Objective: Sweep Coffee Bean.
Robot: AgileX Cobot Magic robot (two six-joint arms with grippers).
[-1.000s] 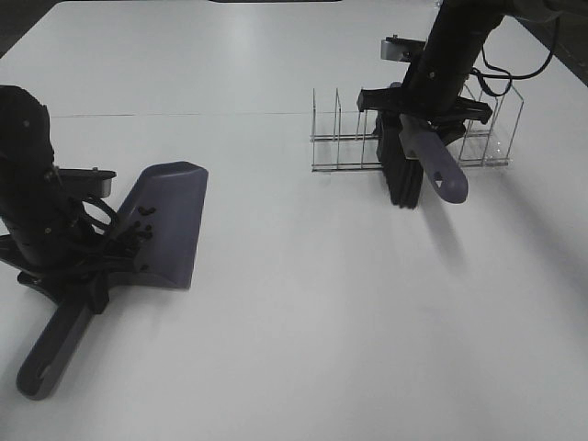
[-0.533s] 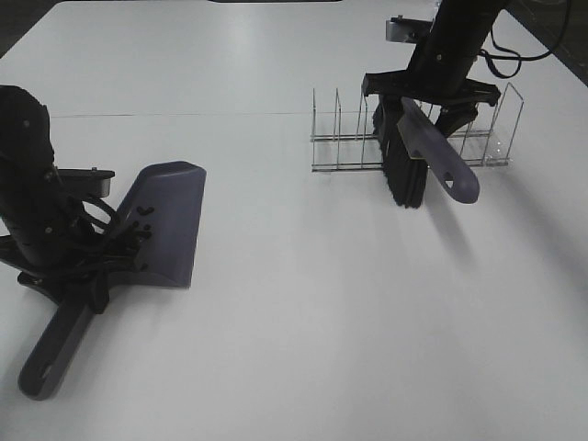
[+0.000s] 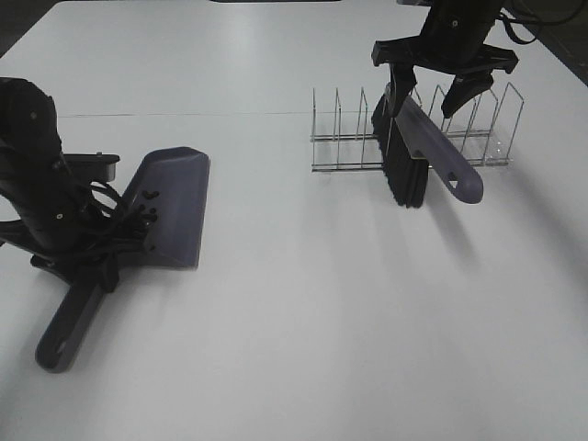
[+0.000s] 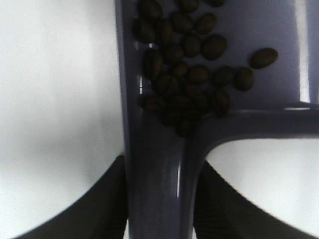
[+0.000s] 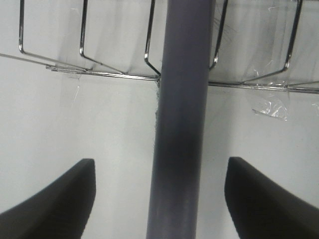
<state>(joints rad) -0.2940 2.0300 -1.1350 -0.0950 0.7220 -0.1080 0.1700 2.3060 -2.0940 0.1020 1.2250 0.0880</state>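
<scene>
Since the earlier frames, the right gripper (image 3: 447, 84) has lifted clear of the brush (image 3: 418, 152), which I now see propped in the wire rack (image 3: 478, 147); the dustpan (image 3: 170, 216) has shifted slightly toward table centre. Right jaws stand spread wide either side of the brush handle, touching nothing. The left gripper (image 4: 159, 199) is clamped on the dustpan handle, its fingertips in view either side of it in the wrist frame. Coffee beans (image 4: 187, 69) lie heaped in the pan's back corner by the handle root; overhead they are partly masked by the arm. The dustpan's long axis runs from handle near me to lip pointing away.
</scene>
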